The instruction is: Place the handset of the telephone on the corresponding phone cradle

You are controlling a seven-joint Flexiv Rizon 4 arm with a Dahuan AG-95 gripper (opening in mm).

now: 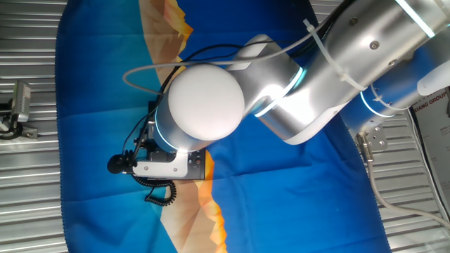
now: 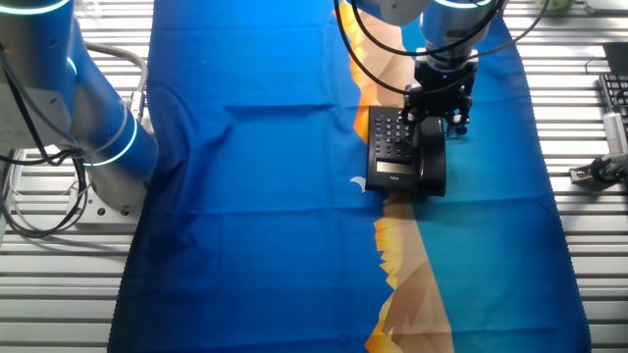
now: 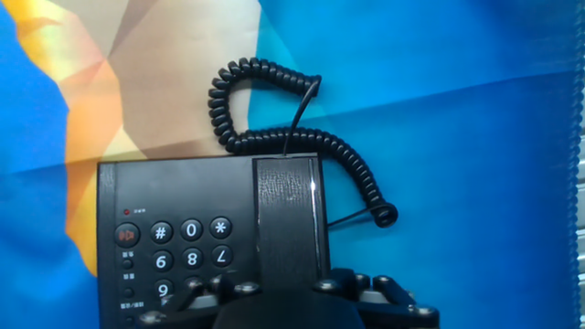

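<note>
Fingers (image 3: 274, 297) straddle handset (image 3: 288, 219) on telephone (image 3: 174, 196), grip can't tell; handset prob light, stiff, slick plastic, best pinched mid-bar.

Arm (image 1: 316, 77) reaches in over table, wrist bent down; gripper (image 2: 439, 110) points downward, fingers (image 3: 366, 292) low, spread cannot be judged.

Bright even overhead light; glare on arm shell (image 1: 207, 102); soft shadows on cloth (image 2: 255, 196); hand view sharp, gripper fingers (image 3: 366, 292) slightly blurred.
</note>
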